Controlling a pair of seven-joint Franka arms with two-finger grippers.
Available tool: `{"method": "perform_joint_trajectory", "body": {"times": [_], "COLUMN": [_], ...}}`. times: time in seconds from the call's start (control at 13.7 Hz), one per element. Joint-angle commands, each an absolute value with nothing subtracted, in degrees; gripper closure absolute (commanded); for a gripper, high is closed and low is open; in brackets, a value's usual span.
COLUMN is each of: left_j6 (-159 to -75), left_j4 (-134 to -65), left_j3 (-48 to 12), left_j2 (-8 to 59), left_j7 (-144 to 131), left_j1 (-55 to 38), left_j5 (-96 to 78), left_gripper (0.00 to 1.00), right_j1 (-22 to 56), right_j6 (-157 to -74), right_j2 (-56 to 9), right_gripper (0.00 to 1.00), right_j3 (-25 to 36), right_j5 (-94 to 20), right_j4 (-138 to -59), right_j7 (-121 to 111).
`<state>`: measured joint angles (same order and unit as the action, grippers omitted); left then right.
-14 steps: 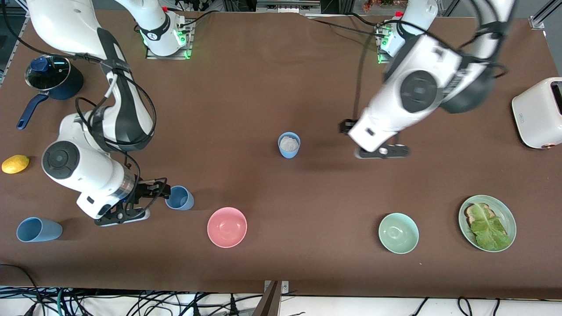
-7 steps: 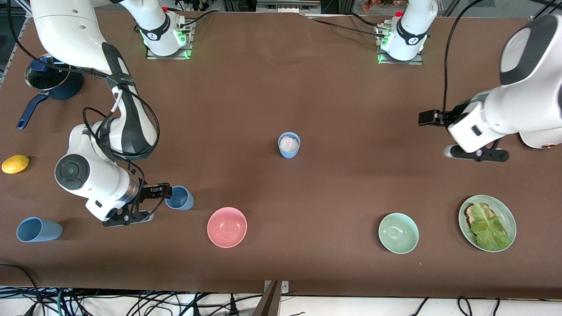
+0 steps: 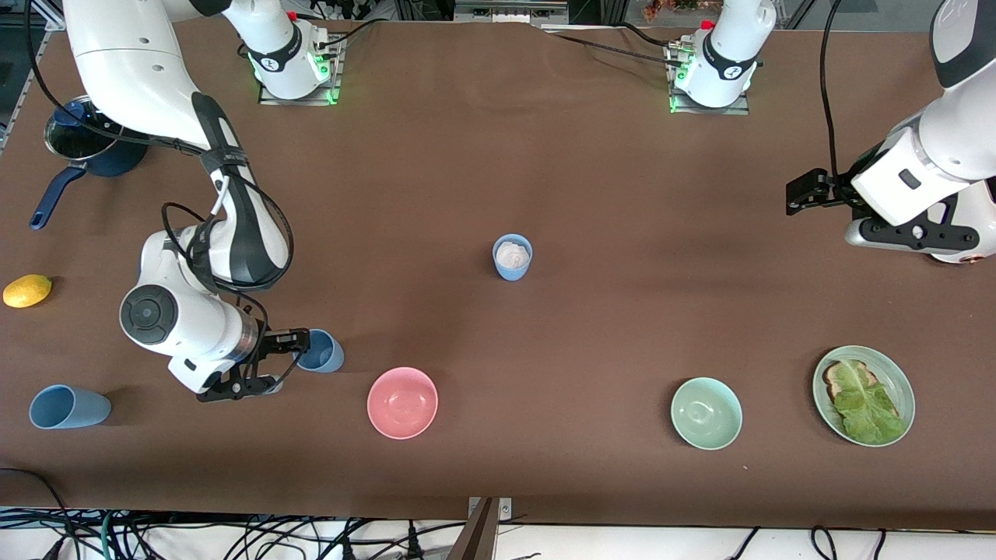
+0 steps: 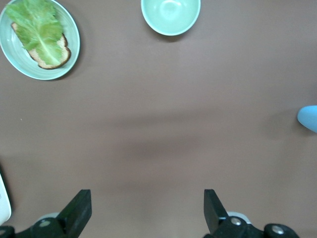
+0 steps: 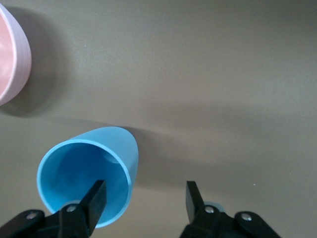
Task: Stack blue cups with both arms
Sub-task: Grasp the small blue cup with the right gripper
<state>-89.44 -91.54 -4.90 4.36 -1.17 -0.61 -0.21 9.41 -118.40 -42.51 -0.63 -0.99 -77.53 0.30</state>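
Observation:
Three blue cups are on the table. One (image 3: pixel 322 352) (image 5: pixel 89 173) stands beside the pink bowl, and my right gripper (image 3: pixel 299 348) (image 5: pixel 144 188) is at its rim, open. One finger is inside the cup's mouth and the other outside, so the cup's wall is between them. A second cup (image 3: pixel 512 257), with whitish stuff in it, stands mid-table. The third (image 3: pixel 68 407) stands upright at the right arm's end, near the front edge. My left gripper (image 3: pixel 801 194) (image 4: pixel 147 194) hangs open and empty over bare table by the toaster.
A pink bowl (image 3: pixel 402 402) sits close to the gripped-at cup. A green bowl (image 3: pixel 706 413) and a plate of toast with lettuce (image 3: pixel 864 395) lie near the front edge. A white toaster (image 3: pixel 982 241), a navy saucepan (image 3: pixel 85 148) and a lemon (image 3: pixel 27 290) sit at the table's ends.
The left arm swung from mid-table out to the toaster end. The right gripper slid closer onto the cup's rim and its fingers narrowed.

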Motion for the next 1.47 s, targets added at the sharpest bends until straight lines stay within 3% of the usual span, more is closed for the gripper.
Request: {"method": "perform_joint_trajectory", "body": {"times": [0.0,0.15,0.66,0.95,1.39], "left_j6": [-93.34,-94.83,-93.16,-91.58,-91.41], "left_j4": [-98.18,-98.61,-96.77,-96.77,-96.33], "left_j3": [-3.52,-3.52,-4.22,-3.96,-4.04], "left_j2": [-0.97,-0.97,0.09,0.09,0.18], "left_j7": [0.35,0.35,-1.32,-0.79,-0.44], "left_j1": [-1.49,-1.41,-1.50,-0.79,-0.79], "left_j5": [-1.15,-1.14,-1.14,-1.05,-1.05], "left_gripper": [0.00,0.00,0.00,0.00,0.00], "right_j1": [9.67,9.84,10.02,11.77,20.90], "right_j6": [-120.49,-121.55,-120.67,-114.46,-99.51], "right_j2": [-43.06,-43.59,-43.07,-42.45,-39.90], "right_gripper": [0.33,0.42,1.00,1.00,1.00], "right_j3": [-0.79,-0.79,-1.76,-2.72,-2.90], "right_j5": [-1.85,-1.85,-1.93,-1.76,-1.76], "right_j4": [-78.05,-77.96,-77.52,-72.88,-62.59], "right_j7": [0.88,1.14,2.37,4.82,18.07]}}
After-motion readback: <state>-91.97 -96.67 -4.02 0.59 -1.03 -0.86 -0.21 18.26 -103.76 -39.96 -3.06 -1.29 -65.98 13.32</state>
